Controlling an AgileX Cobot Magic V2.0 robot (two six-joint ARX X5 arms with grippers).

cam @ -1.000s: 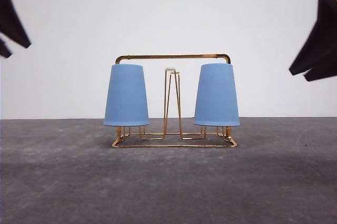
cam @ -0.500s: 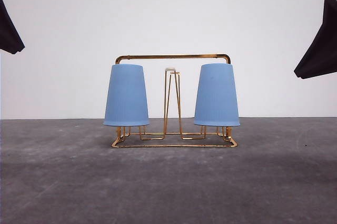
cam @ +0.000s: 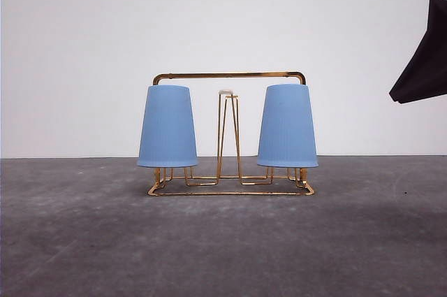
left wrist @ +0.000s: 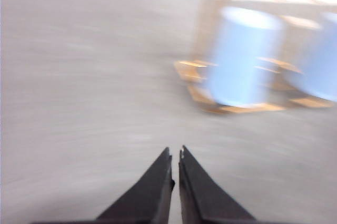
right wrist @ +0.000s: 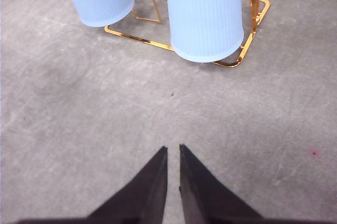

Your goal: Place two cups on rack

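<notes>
Grey matte tabletop (cam: 223,255) against a plain white wall holds the gold wire rack (cam: 229,76) at centre. Both light-blue cups sit inverted on its prongs, the left cup (cam: 167,127) at nine o'clock of the middle prong pair, the right cup (cam: 287,126) at three o'clock. Since a second ago the left arm has left the front view; the right arm (cam: 422,59) has stayed at two o'clock. Placement looks finished. Left gripper (left wrist: 175,156) and right gripper (right wrist: 173,150) are nearly closed, empty. No writing is legible.
</notes>
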